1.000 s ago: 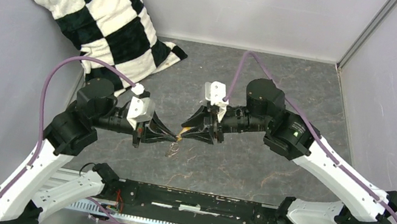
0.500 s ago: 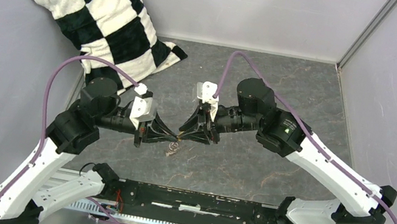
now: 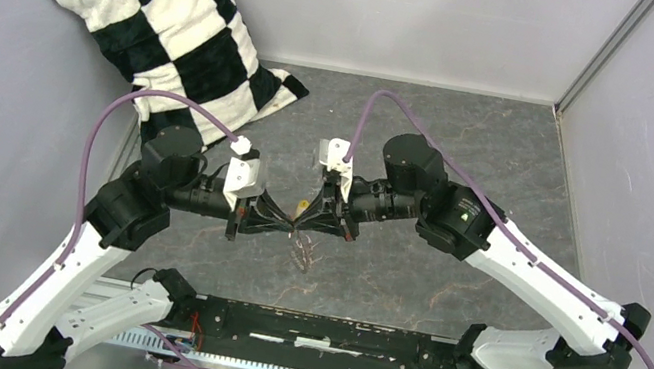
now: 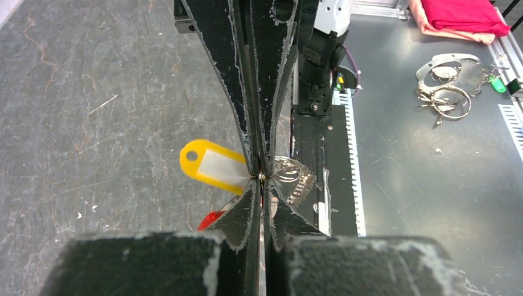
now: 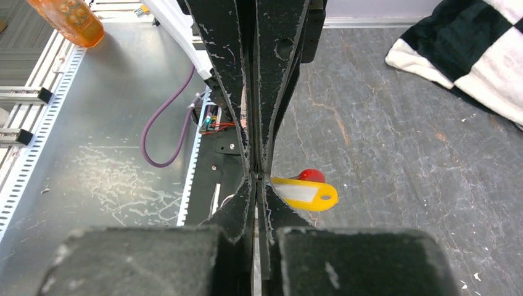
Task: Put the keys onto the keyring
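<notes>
Moving left, the right claw has snapped shut and now meets the shut left claw tip to tip above the desk. At that junction hang the yellow key tag and the keyring; which claw grips which is unclear.

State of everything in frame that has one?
left gripper: shut
right gripper: shut, tip to tip with the left
yellow tag: in the air, sticking out sideways where the tips meet
keyring: in the air, hanging at the same spot
Which gripper pinches what: unclear
</notes>
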### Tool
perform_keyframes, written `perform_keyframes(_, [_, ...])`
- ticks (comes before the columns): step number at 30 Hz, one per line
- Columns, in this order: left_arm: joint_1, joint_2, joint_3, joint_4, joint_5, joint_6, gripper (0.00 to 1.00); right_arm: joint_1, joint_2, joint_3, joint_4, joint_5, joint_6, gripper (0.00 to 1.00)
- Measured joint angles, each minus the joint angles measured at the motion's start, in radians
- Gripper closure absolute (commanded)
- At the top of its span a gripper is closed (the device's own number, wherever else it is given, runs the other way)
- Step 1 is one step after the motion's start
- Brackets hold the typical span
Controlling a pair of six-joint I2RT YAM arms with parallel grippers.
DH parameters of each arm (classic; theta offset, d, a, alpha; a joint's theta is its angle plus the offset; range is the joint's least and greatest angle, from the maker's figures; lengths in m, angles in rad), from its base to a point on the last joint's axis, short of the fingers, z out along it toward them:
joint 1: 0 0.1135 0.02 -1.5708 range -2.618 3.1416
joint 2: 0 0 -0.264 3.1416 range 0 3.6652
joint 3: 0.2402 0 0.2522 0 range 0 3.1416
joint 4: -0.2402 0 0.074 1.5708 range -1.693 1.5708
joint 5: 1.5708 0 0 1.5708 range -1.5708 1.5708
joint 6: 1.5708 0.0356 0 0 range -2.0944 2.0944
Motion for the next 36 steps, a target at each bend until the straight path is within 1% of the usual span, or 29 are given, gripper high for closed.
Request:
perform_keyframes(2, [0.0,0.0,-0.004,-0.001,-0.006,0.0,0.87,0.0,-0.012,-0.026,0.029,0.004,0.008,0.99])
perform_keyframes(3, [0.0,0.0,-0.004,-0.002,-0.007,0.0,0.8,0.0,-0.018,-0.039,0.045,0.008,0.013,0.99])
perform_keyframes(4, [0.0,0.0,-0.004,-0.002,-0.01,0.0,0.67,0.0,-0.023,-0.047,0.058,0.01,0.019,0.99])
perform_keyframes(6, [0.0,-0.001,-0.004,0.003,-0.011,0.004,0.43,0.0,-0.03,-0.061,0.081,0.018,0.027,0.99])
perform_keyframes(7, [0.0,-0.002,-0.004,0.006,-0.011,0.004,0.36,0.0,-0.035,-0.072,0.101,0.024,0.033,0.99])
perform_keyframes(10, [-0.001,-0.006,-0.004,0.018,-0.013,-0.003,0.31,-0.001,-0.056,-0.121,0.167,0.035,0.063,0.99])
perform_keyframes(12, [-0.001,-0.01,-0.004,0.02,-0.013,-0.005,0.2,-0.002,-0.072,-0.154,0.206,0.043,0.082,0.99])
perform_keyframes(14, [-0.001,-0.014,-0.004,0.023,-0.013,-0.008,0.17,-0.002,-0.093,-0.194,0.257,0.048,0.107,0.99])
perform_keyframes(19, [-0.001,-0.03,-0.003,0.025,-0.014,-0.027,0.01,-0.002,-0.149,-0.292,0.396,0.056,0.17,0.99])
perform_keyframes(27, [-0.001,-0.045,0.015,0.018,-0.014,-0.031,0.0,-0.003,-0.187,-0.381,0.605,0.061,0.254,0.99])
perform_keyframes(36, [-0.001,-0.048,0.018,-0.002,-0.018,-0.03,0.0,-0.003,-0.202,-0.397,0.679,0.067,0.284,0.99])
